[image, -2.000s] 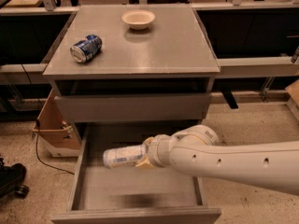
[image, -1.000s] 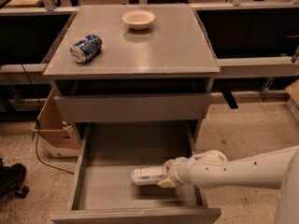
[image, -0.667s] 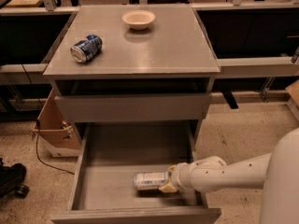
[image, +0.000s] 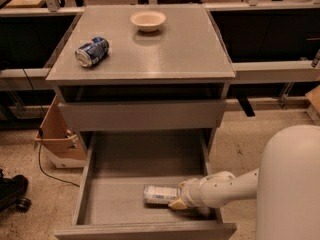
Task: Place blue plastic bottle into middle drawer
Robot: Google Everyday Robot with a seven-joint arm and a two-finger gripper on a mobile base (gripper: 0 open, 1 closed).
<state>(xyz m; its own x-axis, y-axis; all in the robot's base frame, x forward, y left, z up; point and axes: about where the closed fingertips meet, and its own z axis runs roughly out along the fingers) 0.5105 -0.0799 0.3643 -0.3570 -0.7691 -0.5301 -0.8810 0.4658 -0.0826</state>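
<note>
The blue plastic bottle (image: 160, 194) lies on its side on the floor of the open middle drawer (image: 87, 184), near the front right. Its blue-and-white label faces up. My gripper (image: 178, 199) is down inside the drawer at the bottle's right end, touching or very close to it. The white arm reaches in from the right over the drawer's right wall. The bottle's right end is hidden behind the gripper.
On the cabinet top sit a dented blue can (image: 92, 51) at the left and a small white bowl (image: 148, 20) at the back. The grey drawer above (image: 142, 115) is closed. A cardboard box (image: 56, 134) and a cable lie on the floor at the left.
The arm carried the bottle from mid-air over the drawer down and to the right, to the drawer floor. Since 0.7 s ago the bottle and gripper have barely moved.
</note>
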